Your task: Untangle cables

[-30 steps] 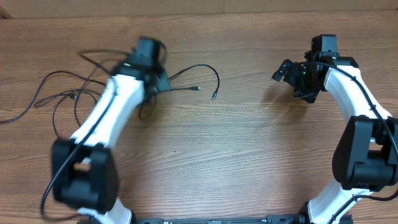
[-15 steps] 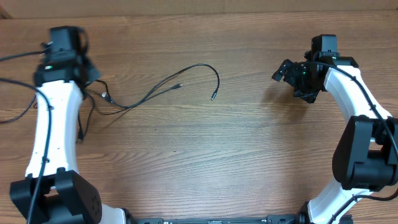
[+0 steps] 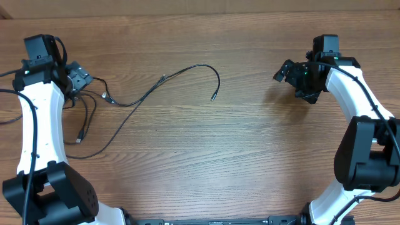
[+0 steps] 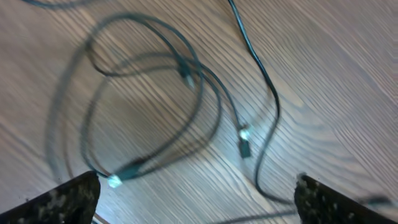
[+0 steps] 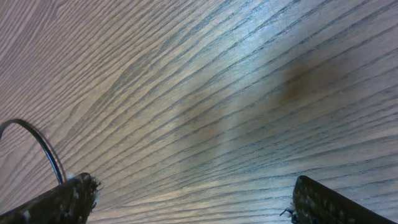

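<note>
Several thin black cables lie on the wooden table. One runs from beside my left gripper out to the right in an arc and ends in a plug tip. Others loop below the gripper and trail off the left edge. My left gripper stands open at the far left, high above the crossing loops, which show blurred with small plug tips; nothing is between its fingers. My right gripper is open at the back right over bare wood, far from the cables.
A thin black arc shows at the left edge of the right wrist view. The left arm's white links run down the left side and the right arm's down the right. The table's back edge is near.
My left arm swung from the middle of the tangle to the far left, pulling the cables leftward and stretching them out. Its jaws opened and let go. The right arm has not moved.
</note>
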`<action>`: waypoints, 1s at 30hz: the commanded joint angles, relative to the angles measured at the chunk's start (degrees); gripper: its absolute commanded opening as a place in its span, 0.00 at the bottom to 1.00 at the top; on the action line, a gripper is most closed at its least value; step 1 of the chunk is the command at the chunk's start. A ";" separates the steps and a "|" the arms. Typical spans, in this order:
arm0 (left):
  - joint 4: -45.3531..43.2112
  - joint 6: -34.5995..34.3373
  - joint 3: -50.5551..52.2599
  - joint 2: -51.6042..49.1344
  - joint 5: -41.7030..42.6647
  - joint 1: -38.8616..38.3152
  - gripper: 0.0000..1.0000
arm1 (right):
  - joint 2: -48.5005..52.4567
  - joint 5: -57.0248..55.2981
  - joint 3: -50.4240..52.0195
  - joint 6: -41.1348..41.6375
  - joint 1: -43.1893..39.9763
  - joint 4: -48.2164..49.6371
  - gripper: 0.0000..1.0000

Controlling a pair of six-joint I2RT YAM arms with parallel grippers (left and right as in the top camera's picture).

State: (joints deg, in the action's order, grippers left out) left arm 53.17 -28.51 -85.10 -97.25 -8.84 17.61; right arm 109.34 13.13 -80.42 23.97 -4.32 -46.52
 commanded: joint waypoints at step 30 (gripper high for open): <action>5.29 0.17 -0.13 -2.78 13.31 -1.92 0.99 | -1.42 -0.22 -0.92 0.04 0.07 0.11 1.00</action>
State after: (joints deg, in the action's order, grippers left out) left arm 58.37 -28.53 -85.10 -99.57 3.92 15.77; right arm 109.34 13.10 -80.42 23.97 -4.29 -46.52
